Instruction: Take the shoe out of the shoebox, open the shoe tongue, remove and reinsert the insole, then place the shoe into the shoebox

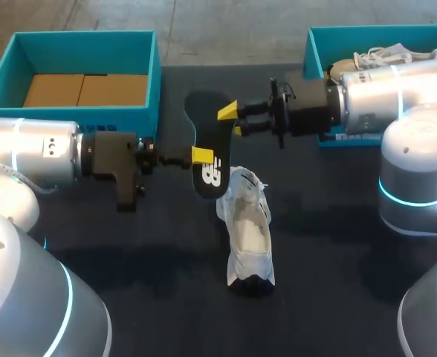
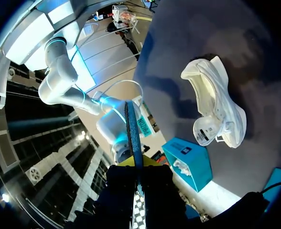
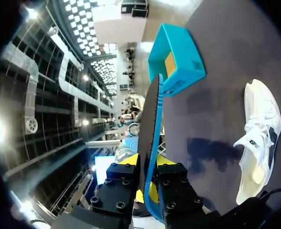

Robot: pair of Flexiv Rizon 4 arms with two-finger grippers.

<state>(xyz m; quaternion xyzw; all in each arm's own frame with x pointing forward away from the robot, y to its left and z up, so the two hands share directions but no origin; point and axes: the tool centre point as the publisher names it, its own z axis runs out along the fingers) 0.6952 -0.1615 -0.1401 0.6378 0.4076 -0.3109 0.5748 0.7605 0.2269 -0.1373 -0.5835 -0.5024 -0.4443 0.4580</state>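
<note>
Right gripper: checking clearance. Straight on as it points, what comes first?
The black insole pinched between its fingers; beyond it, probably the side wall of the cardboard-bottomed shoebox, though height is unclear.

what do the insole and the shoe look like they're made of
The insole looks like thin dark foam, matte, with a blue layer along its edge. The shoe seems soft white fabric or mesh, judging by its creased, sagging upper.

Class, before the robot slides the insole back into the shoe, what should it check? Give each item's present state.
1. Left gripper shut on the insole: ok.
2. Right gripper shut on the insole: ok.
3. Shoe lying on the table: ok.
4. Insole held free of the shoe: ok.
5. Shoe's opening uncovered: ok.
6. Tongue pulled fully back: cannot tell.
</note>
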